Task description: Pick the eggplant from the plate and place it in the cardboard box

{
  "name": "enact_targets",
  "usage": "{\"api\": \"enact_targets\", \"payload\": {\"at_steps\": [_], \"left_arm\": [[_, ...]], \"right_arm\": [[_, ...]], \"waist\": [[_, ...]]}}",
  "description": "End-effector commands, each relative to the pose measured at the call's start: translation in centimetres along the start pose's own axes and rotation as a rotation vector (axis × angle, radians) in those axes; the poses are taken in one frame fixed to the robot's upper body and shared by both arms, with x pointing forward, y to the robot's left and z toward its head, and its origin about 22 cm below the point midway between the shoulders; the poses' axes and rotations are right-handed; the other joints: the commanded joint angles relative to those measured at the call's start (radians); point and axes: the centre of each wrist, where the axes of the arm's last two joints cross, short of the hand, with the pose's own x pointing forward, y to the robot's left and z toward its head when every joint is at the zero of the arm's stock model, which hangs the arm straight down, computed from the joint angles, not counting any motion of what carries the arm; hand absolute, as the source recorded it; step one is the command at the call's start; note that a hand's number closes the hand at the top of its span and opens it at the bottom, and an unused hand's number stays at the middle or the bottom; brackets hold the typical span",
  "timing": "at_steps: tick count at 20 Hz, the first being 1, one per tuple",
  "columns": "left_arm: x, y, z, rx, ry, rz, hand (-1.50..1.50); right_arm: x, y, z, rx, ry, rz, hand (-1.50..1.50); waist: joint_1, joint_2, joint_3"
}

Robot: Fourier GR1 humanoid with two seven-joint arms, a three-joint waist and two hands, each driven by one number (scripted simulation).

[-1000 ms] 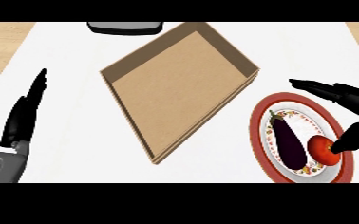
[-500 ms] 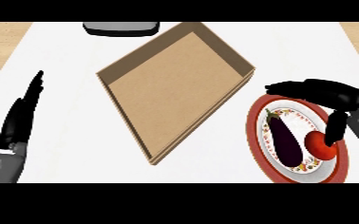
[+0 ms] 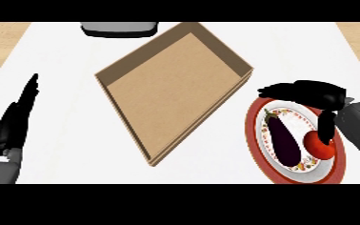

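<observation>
Now my right hand hovers, fingers spread apart and holding nothing, over the plate at four o'clock, above the tomato, beside the cardboard box.

The white counter carries a shallow cardboard box at its middle, a red-rimmed plate just right of the box and a grey object beyond its far-left corner.
</observation>
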Motion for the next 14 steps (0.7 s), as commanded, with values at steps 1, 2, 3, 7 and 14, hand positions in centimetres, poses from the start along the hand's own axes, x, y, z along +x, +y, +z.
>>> {"api": "enact_targets", "payload": {"at_steps": [1,2,3,7,14], "left_arm": [[-0.2,0.6,1.1,0.011,0.006,-0.006,0.0],[-0.7,-0.6,-0.6,0.01,0.014,0.001,0.0],[1.4,1.1,0.9,-0.02,-0.004,-0.002,0.0],[-0.2,-0.4,0.7,-0.009,-0.009,0.001,0.0],[-1.1,-1.1,0.4,-0.005,0.003,0.001,0.0]], "right_arm": [[0.4,2.0,-1.3,0.058,-0.042,-0.035,-1.5],[-0.2,1.4,-1.2,0.051,-0.054,-0.044,-1.5],[-0.4,-0.4,0.0,0.053,-0.055,-0.045,-1.5],[0.5,1.8,-1.8,0.048,-0.113,-0.085,-1.5],[2.1,0.0,-0.7,0.058,-0.186,-0.086,-1.5]], "waist": [[-0.003,0.003,0.008],[-0.007,0.006,0.008],[0.004,0.003,0.008],[-0.005,0.004,0.008],[-0.011,0.004,0.007]]}}
